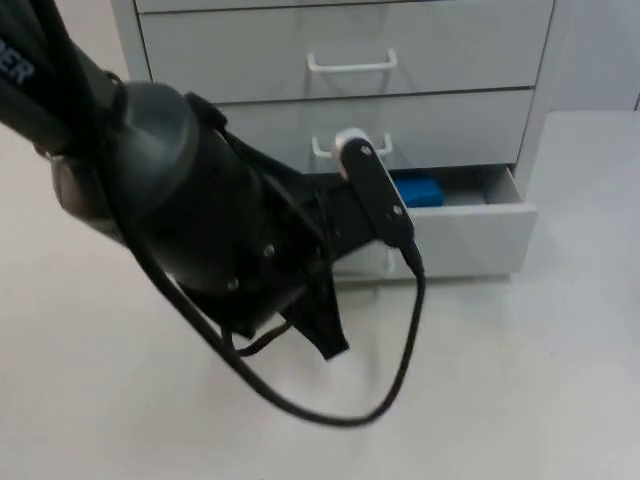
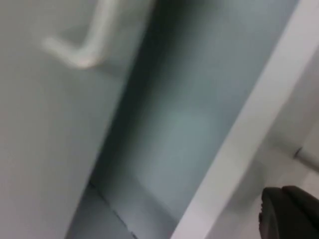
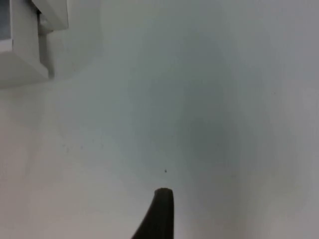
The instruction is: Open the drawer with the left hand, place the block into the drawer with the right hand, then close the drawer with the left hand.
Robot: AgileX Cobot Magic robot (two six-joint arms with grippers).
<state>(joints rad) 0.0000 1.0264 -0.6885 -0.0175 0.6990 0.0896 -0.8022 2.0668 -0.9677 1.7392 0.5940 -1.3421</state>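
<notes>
- The bottom drawer (image 1: 470,235) of the white drawer cabinet (image 1: 350,60) stands pulled out at the centre right of the top view, its front panel facing the table (image 1: 520,380).
- The blue block (image 1: 418,189) lies inside that open drawer, just behind the front panel, partly hidden by the arm.
- So the opening and the placing look done; the step in hand is, by my reading, the closing with the left arm.
- The left arm (image 1: 190,210) crosses the top view from the upper left to the centre, its end right at the drawer front. The left gripper itself is covered by the arm's bulk there, but its claw is shut.
- In the left wrist view a white drawer handle (image 2: 84,47) on a grey-white panel is close by.
- The right gripper (image 3: 160,209) hangs over bare table, with a corner of the cabinet near; it waits. I cannot tell its opening; nothing is seen in it.
- Next the left arm needs a steady push on the drawer front, straight toward the cabinet, until the panel sits flush.
- A few white letters show on the arm at the top view's upper left edge; they are cut off and cannot be read.
</notes>
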